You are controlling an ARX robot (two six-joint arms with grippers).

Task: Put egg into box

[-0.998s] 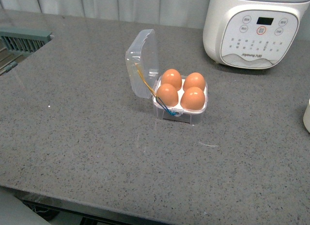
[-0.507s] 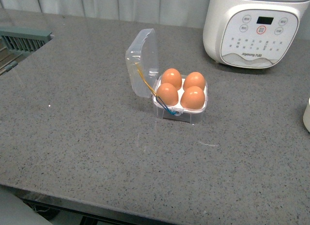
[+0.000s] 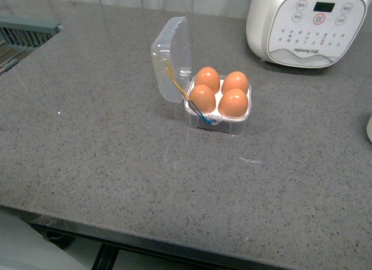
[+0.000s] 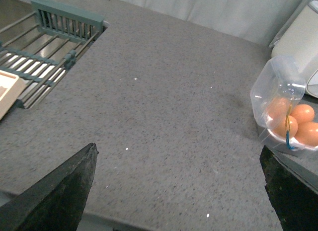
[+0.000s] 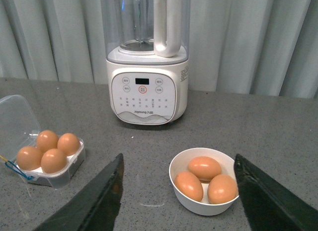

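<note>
— So, where do the eggs sit?

— In the box, on the bench. All four holes are filled, one egg in each. They look alike, so I cannot tell which one is the task's.

— And the lid?

— Open. It stands up along the box's left side, tilted a little away from the eggs.

— The grippers?

— Neither shows in the front view. In its own wrist view the left gripper is spread wide with nothing between its fingers. It hangs over bare bench, with the box off to one side.

— The right one?

— The right gripper is spread too, and empty. It faces a white bowl holding three other eggs.

— Anything else?

— A blender stands behind, between bowl and box. The box and the bowl are well apart.
</note>
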